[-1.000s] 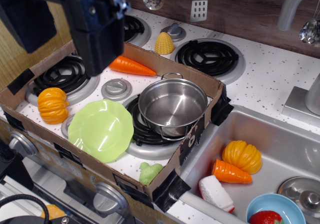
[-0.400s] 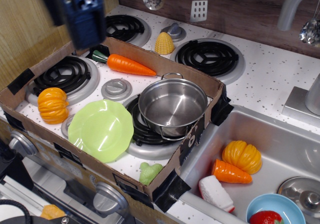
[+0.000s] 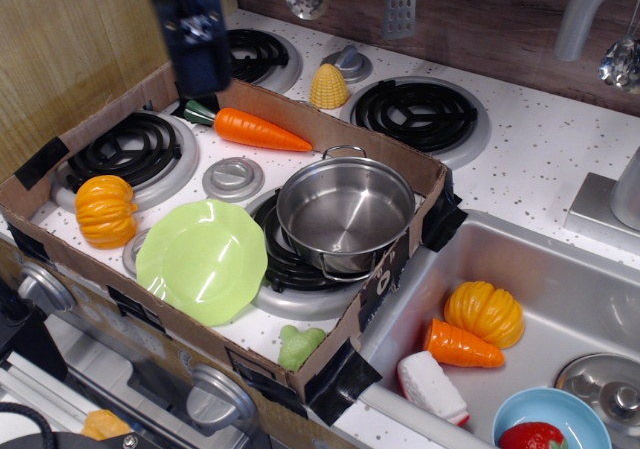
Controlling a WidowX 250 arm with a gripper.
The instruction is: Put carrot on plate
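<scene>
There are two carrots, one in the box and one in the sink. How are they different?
The carrot in the box is long and slender with a dark green stem end; the sink carrot is short and stubby, with no green showing. The box carrot lies on the white stove top behind the steel pot; the sink carrot lies in the sink against an orange pumpkin. Both are orange, tapered, and lying on their sides.

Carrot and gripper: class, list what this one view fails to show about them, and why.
- Gripper: motion-blurred and dark, cut off by the top edge; open or shut cannot be told.
- Carrot: its green stem end is in full view just below the gripper; contact cannot be judged.
- Plate: its near rim is slightly hidden by the cardboard wall.
</scene>
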